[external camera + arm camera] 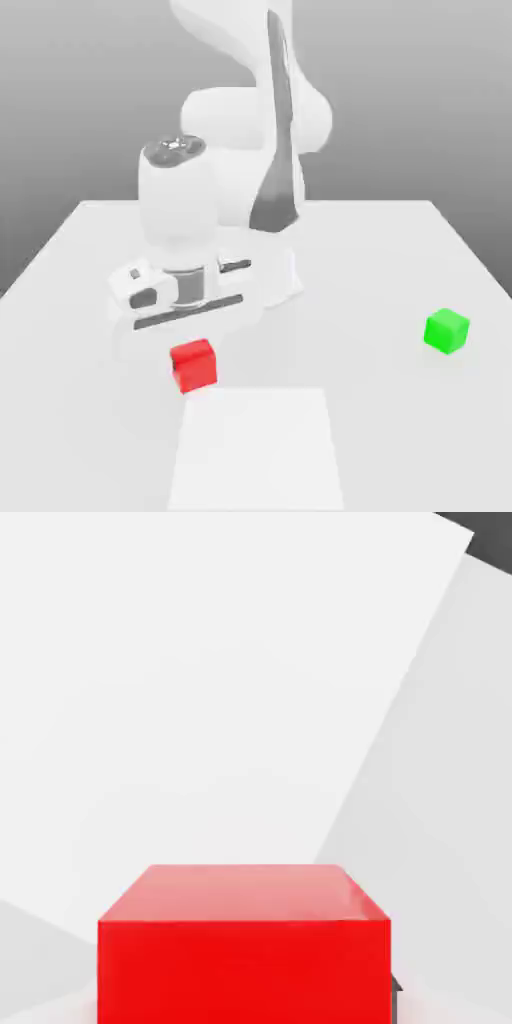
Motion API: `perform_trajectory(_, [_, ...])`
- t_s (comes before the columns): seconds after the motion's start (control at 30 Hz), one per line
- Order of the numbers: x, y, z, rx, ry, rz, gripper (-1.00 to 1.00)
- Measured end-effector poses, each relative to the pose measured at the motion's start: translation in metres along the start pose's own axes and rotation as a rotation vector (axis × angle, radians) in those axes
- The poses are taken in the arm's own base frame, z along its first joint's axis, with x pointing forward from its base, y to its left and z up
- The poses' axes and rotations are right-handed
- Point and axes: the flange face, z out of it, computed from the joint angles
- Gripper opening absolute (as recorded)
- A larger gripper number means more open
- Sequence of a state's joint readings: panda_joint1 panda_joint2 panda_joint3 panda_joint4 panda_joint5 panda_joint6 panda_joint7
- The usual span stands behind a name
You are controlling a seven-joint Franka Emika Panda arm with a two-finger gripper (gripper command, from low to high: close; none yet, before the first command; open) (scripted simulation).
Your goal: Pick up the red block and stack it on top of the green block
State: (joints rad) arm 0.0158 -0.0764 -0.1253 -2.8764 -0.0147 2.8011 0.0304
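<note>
Hand (pixel 192 335) low over white desk (pixel 400 260), clamped on small glossy red cube (pixel 194 364); small green cube (pixel 446 330) well apart, exterior view's right.

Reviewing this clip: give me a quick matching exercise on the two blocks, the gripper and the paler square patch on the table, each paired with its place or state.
1. red block
2. green block
3. gripper
4. pale square patch

A. alone toward the exterior view's right
B. directly under the hand
C. nearest the exterior camera
D. shut on a cube

Pairs: 1-B, 2-A, 3-D, 4-C
</note>
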Motion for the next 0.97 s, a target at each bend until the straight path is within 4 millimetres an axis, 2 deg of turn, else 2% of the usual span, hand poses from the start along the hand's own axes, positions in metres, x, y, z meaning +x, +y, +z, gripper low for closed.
perform_trajectory(0.13, [-0.008,-0.081,-0.009,0.005,0.002,-0.343,-1.0])
perform_trajectory(0.23, [-0.027,-0.14,-0.014,0.008,0.002,-0.602,-1.0])
perform_trajectory(0.37, [-0.069,-0.213,-0.021,0.008,0.001,-0.949,-1.0])
perform_trajectory(0.5, [-0.127,-0.274,-0.026,0.006,-0.002,-1.297,-1.0])
perform_trajectory(0.6, [-0.179,-0.309,-0.03,0.001,-0.005,-1.559,-1.0])
perform_trajectory(0.67, [-0.209,-0.328,-0.021,-0.006,-0.005,-1.704,-1.0])
perform_trajectory(0.83, [-0.221,-0.335,0.021,-0.009,-0.005,-1.762,-1.0])
perform_trajectory(0.87, [-0.222,-0.334,0.03,-0.007,-0.005,-1.762,1.0])
perform_trajectory(0.97, [-0.222,-0.334,0.03,-0.007,-0.005,-1.762,1.0])
